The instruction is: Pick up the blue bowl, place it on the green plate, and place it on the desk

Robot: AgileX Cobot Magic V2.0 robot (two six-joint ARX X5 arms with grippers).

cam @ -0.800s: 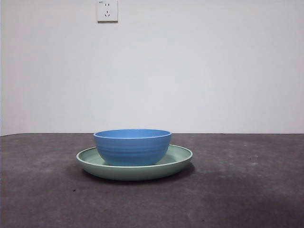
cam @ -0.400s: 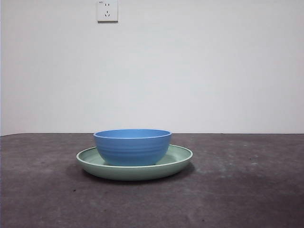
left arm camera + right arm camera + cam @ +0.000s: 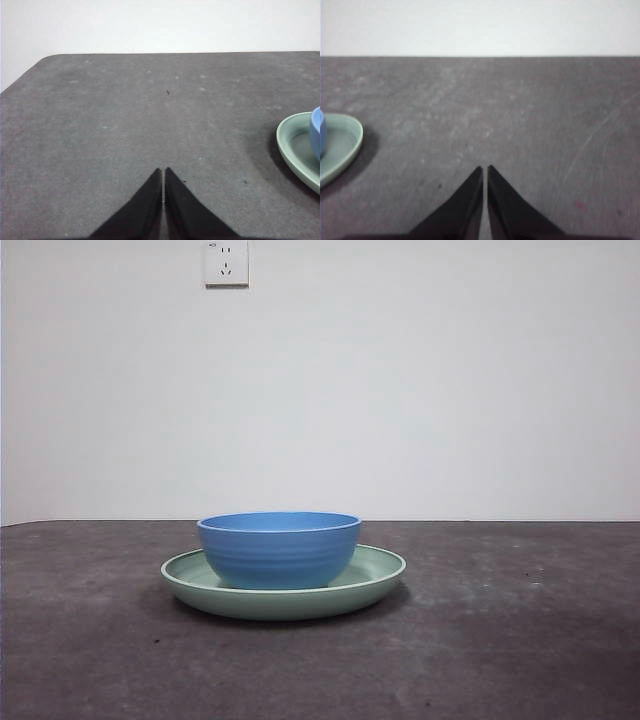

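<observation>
- Front view: the blue bowl [image 3: 279, 549] sits upright inside the green plate [image 3: 380, 575], a little off its centre, and the plate lies flat on the desk [image 3: 520, 640] near the middle of the table. Neither of my arms shows here. The bowl is a glossy medium blue with faint ridges round its wall and is round, so it has no long axis to line up with. The plate is pale sage, shallow and wider than the bowl, with a raised rim showing all the way round. A white wall socket [image 3: 226, 262] hangs on the wall behind.
- Left wrist view: my left gripper [image 3: 163, 172] hangs over bare desk with its jaws pressed together, holding nothing. Only a slice of the plate [image 3: 295, 150] and a sliver of the bowl [image 3: 315, 132] show at the frame's edge, well apart from the jaw tips and off to my right.
- Right wrist view: my right gripper [image 3: 485, 170] is likewise closed and empty over bare desk. The plate [image 3: 342, 142] and a thin edge of the bowl [image 3: 321, 131] show well off to my left. I judge neither arm clearly nearer; either must open its jaws before reaching for the bowl's rim.
</observation>
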